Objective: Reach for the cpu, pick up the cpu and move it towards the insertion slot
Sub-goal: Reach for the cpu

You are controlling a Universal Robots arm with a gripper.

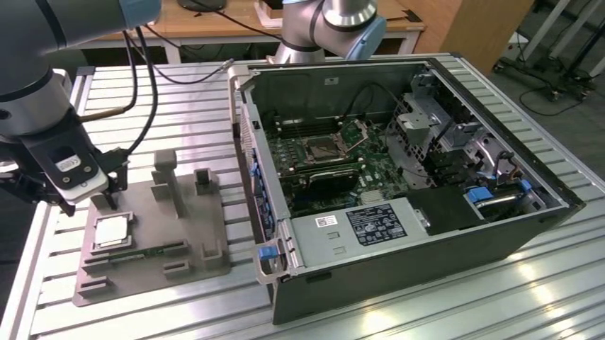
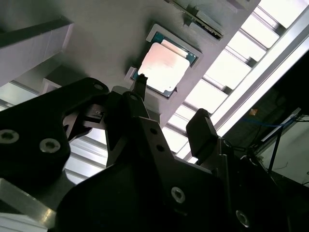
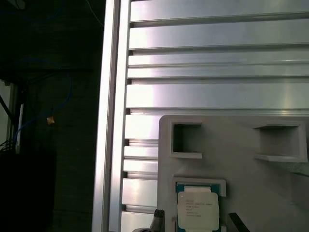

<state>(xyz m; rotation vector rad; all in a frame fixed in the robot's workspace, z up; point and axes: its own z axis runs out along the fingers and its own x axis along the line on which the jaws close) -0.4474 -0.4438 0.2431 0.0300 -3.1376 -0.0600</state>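
The cpu is a flat silvery square lying in a recess of the grey fixture, at the exterior view's left. My gripper hangs just above and behind it, open, holding nothing. In the first wrist view the cpu lies between my two fingertips, which stand off either side of it. The second wrist view shows the cpu beyond the gripper. The insertion slot is a square metal-framed socket on the motherboard inside the open computer case.
The open computer case lies on the slatted aluminium table, right of the fixture. Upright blocks rise from the fixture, and a memory stick lies in it. The table's edge runs close by. A second arm stands behind.
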